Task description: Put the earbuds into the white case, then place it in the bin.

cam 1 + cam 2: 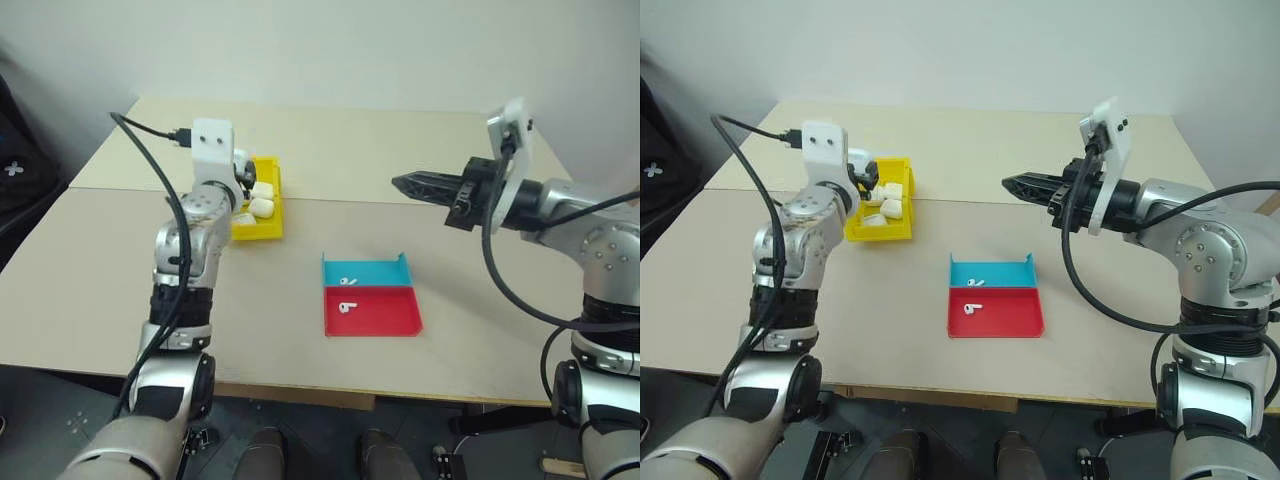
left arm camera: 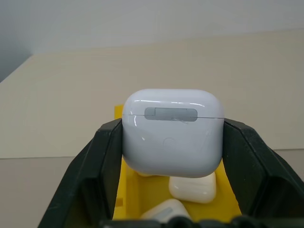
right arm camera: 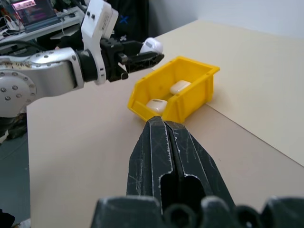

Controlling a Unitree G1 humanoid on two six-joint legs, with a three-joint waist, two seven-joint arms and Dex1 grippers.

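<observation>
Above the yellow bin (image 3: 173, 95), at the table's (image 1: 120, 290) far left, the white case (image 2: 172, 130) is held clamped between the two fingers of the left gripper (image 2: 173, 142), lid shut, hanging just over the bin's near end without touching the walls. At least three other white cases (image 3: 168, 95) are already seen lying inside the bin. The right gripper (image 3: 164, 137) is held level over the table, well apart from the bin, with its fingers pressed together and nothing carried. Progress is judged as late: the held case is closed and poised over the bin, so the loading step is taken as done for it, though its contents cannot be checked. Only release into the bin is left for this case. Two earbuds (image 1: 347, 294) are seen loose in the trays, one in the blue tray (image 1: 368, 271) and one in the red tray (image 1: 375, 312), so another round may be left, but no spare case is seen on the table. On orientation: in the left wrist view the hinge strip faces the camera and runs straight across between the fingers. The case's broad axis is thus seen spanning the jaws, gripped by its two narrow sides. Lid end is judged uppermost, with the rounded base toward the bin.
</observation>
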